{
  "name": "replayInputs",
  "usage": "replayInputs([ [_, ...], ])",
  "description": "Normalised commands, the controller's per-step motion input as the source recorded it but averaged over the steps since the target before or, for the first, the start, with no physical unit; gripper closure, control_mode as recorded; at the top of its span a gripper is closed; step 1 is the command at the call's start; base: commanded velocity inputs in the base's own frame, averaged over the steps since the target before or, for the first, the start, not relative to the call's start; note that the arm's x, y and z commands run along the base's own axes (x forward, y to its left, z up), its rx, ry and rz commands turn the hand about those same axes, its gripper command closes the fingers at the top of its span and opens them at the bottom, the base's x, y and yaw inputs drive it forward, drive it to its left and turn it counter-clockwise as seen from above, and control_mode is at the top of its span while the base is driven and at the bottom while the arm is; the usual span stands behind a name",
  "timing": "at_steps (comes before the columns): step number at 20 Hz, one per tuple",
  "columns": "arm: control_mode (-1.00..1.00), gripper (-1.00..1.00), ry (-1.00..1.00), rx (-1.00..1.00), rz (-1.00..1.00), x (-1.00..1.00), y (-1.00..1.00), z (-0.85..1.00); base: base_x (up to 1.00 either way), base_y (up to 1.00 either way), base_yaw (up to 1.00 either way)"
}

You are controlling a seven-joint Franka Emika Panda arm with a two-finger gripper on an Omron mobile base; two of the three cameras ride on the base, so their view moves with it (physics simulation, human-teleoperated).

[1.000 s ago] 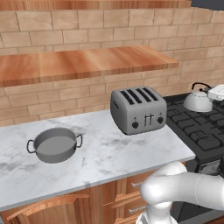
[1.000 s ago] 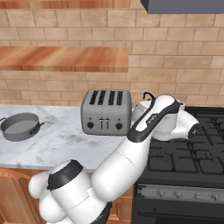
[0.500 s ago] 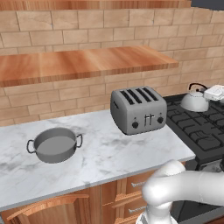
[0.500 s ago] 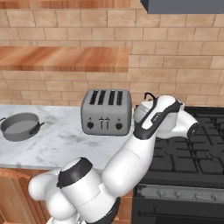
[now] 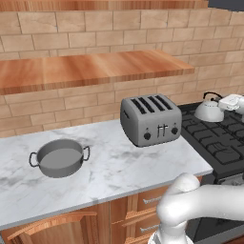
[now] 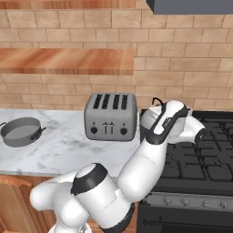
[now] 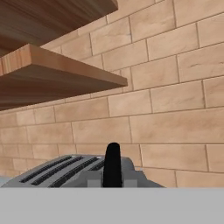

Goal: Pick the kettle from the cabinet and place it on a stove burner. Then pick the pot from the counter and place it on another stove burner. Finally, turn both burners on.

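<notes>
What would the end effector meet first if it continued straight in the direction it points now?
Probably the toaster: in the hand view its slotted top lies directly beyond the closed end effector. If the line passes just above it, the brick wall comes next; depth is uncertain.

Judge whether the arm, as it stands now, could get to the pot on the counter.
Probably yes, but not directly. The pot sits alone on the counter, open from above. The gripper is beside the kettle over the stove, and the toaster stands between, so the arm would swing over it.
</notes>
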Motion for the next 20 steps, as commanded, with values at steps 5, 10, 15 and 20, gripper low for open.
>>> replayInputs([
  [5, -1.0, 1.0, -0.01, 0.0, 0.0, 0.19, -0.11, -0.2, 0.0, 0.0, 0.0],
  [10, -1.0, 1.0, -0.02, 0.0, 0.0, 0.2, -0.09, -0.21, 0.0, 0.0, 0.0],
  [15, -1.0, 1.0, -0.02, 0.0, 0.0, 0.23, -0.07, -0.19, 0.0, 0.0, 0.0],
  [20, -1.0, 1.0, -0.01, 0.0, 0.0, 0.19, -0.09, -0.15, 0.0, 0.0, 0.0],
])
